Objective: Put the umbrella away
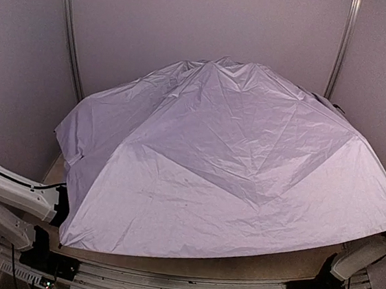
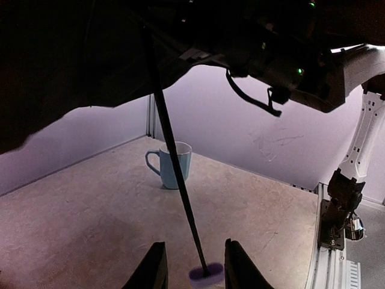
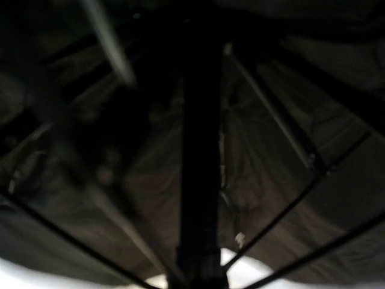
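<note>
Your umbrella [image 1: 225,168] stands open, its pale lavender canopy [image 1: 180,136] spread over nearly the whole table [image 1: 256,268] in the top view. It is crumpled at the crown and reaches from the left arm [image 1: 14,198] across to the right arm [image 1: 361,255], and both arms run in under its near edge. From your left wrist you look beneath it. The canopy's underside is a black mass across the top, and the thin black shaft [image 2: 177,174] slants down from it toward you, its upper end leaning left, ending in the small lavender knob [image 2: 206,277]. That knob sits between the fingers of your left gripper [image 2: 194,244], well above the tabletop. The jaws stand apart. A clear gap shows between the knob and the finger on the view's left. The other finger is just beside the knob, and you cannot tell whether it touches. Behind the shaft a light blue mug [image 2: 166,171] stands upright on the table, handle to the left, well apart from the gripper. The right arm rises at the right of that view and bends into the dark under the canopy. Your right wrist view is dim and blurred: the shaft runs up the middle, with thin ribs [image 3: 283,132] fanning over the black lining. The right gripper is lost in that dark, so you cannot tell whether it is open or closed, or whether it holds anything.
</note>
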### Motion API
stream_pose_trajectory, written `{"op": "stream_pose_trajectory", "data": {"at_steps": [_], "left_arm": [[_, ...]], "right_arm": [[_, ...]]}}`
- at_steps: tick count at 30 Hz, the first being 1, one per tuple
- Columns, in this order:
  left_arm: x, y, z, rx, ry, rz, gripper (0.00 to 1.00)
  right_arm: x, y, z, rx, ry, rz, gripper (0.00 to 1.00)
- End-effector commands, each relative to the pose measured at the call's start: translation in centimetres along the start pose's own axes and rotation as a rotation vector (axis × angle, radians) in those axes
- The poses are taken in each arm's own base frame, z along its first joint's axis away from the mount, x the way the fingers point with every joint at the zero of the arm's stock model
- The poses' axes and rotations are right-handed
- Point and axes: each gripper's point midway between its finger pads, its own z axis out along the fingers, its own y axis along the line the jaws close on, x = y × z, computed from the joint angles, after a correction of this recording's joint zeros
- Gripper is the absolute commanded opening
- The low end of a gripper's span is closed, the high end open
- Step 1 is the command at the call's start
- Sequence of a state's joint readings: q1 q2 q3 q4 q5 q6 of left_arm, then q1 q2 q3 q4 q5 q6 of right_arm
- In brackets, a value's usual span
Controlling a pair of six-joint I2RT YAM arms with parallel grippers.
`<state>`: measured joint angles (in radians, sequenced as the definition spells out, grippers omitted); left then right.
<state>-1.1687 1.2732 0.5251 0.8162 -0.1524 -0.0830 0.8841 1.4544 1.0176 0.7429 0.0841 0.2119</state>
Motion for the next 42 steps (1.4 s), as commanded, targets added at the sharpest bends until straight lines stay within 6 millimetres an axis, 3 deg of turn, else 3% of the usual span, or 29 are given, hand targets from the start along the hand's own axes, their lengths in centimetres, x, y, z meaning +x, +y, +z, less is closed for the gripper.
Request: {"op": "stream_pose_trajectory", "data": {"at_steps": [1,3,6,11,15,20,22,25,29,31,33,35,36,40,42], "left_arm": [[1.7,1.8,-2.9,-0.081,0.032,0.039,0.33],[1.9,3.4,-4.2,-0.156,0.027,0.028,0.35],[1.8,7.4,-6.2,-0.307,0.007,-0.032,0.43],[2.5,17.3,-11.0,-0.69,0.008,-0.184,0.59],[-0.9,24.2,-17.6,-1.007,-0.14,-0.318,0.74],[-6.8,28.2,-22.8,-1.133,-0.295,-0.339,0.77],[-8.2,28.8,-22.8,-1.129,-0.281,-0.327,0.77],[-9.8,28.4,-19.9,-1.009,-0.218,-0.317,0.75],[-10.1,25.0,-13.9,-0.722,-0.144,-0.323,0.74],[-10.2,23.8,-12.6,-0.722,-0.124,-0.287,0.74],[-11.6,22.8,-12.4,-0.743,-0.132,-0.225,0.75],[-14.4,21.6,-12.6,-0.72,-0.118,-0.117,0.77],[-16.0,21.4,-13.3,-0.741,-0.11,-0.076,0.78],[-22.8,20.9,-18.9,-0.901,-0.227,0.002,0.79],[-25.2,19.9,-20.1,-0.887,-0.311,0.023,0.78]], "right_arm": [[-12.9,-2.5,-0.9,0.062,-0.313,-0.056,0.0],[-15.1,-3.4,-1.3,0.083,-0.358,-0.072,0.0],[-17.9,-4.0,-2.5,0.108,-0.414,-0.11,0.0],[-20.2,-4.5,-4.6,0.128,-0.45,-0.167,0.0],[-18.6,-2.8,-4.8,0.038,-0.362,-0.27,0.0],[-13.7,-1.0,-4.7,-0.093,-0.183,-0.385,0.0],[-11.6,-0.3,-4.9,-0.162,-0.121,-0.394,0.0],[-8.3,1.1,-4.9,-0.279,-0.052,-0.356,0.0],[-4.8,2.3,-4.2,-0.343,-0.028,-0.246,0.0],[-3.3,3.4,-3.3,-0.371,-0.031,-0.215,0.0],[-2.3,4.9,-1.8,-0.412,-0.025,-0.2,0.0],[-3.0,6.5,0.0,-0.462,-0.04,-0.191,0.0],[-4.3,7.2,0.9,-0.483,-0.07,-0.187,0.0],[-10.2,9.3,3.5,-0.522,-0.206,-0.179,0.0],[-12.8,9.9,4.3,-0.501,-0.288,-0.177,0.0]]}}
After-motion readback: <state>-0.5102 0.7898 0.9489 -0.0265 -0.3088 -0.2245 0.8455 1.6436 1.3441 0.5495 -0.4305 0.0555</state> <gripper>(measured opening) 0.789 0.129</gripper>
